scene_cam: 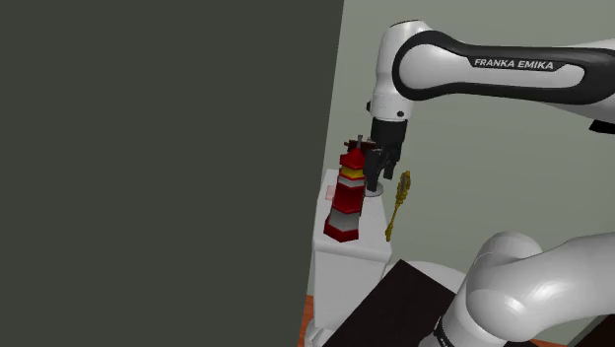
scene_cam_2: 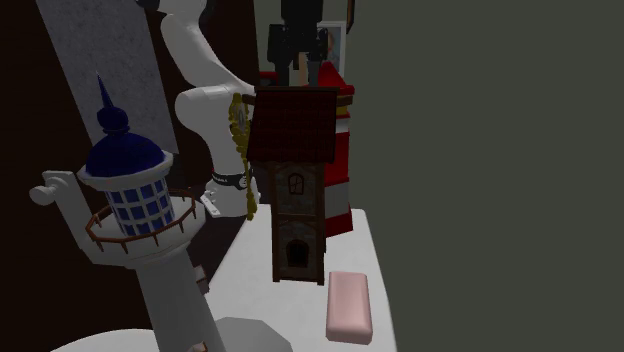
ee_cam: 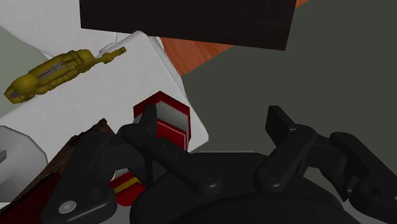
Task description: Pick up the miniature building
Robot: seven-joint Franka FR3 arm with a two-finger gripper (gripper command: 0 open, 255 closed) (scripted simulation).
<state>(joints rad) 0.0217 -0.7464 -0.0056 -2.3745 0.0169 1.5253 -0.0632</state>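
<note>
The tool (ee_cam: 213, 121) hangs beside the brown miniature building (scene_cam_2: 293, 195) (dark red roof), its fingers spread apart and gripping nothing. The building stands upright on the white table (scene_cam: 340, 266), just beside a red-and-white lighthouse (scene_cam: 344, 205).

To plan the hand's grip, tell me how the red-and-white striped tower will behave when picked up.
The striped tower looks tall and narrow, so a sideways nudge would probably tip it. It stands near an edge of the white table, so a topple might carry it off. Its body looks rigid, likely holding firm in the open hand.
</note>
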